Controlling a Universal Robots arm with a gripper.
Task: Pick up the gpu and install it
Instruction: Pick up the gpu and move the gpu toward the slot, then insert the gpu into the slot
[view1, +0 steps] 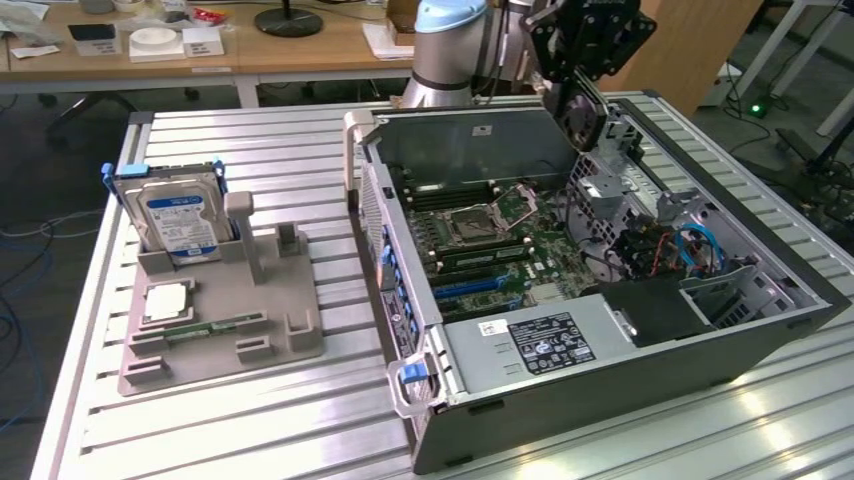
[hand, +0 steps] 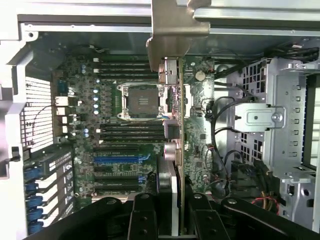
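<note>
Gripper (hand: 176, 216) clenched on the gpu (view1: 583, 112), held edge-down over the open case (view1: 747, 330). Step: mid-installation, card not yet seated. Seating calls for exact alignment with a motherboard (hand: 100, 125) slot.

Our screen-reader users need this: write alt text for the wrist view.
The gripper holds the gpu edge-on, its pale metal bracket at the far end, above the motherboard of an open computer case. A processor socket and a blue expansion slot lie on the board.

No legible text, blue label on the hard drive (view1: 174, 215) unreadable, black label on the power supply (view1: 534, 350) unreadable
</note>
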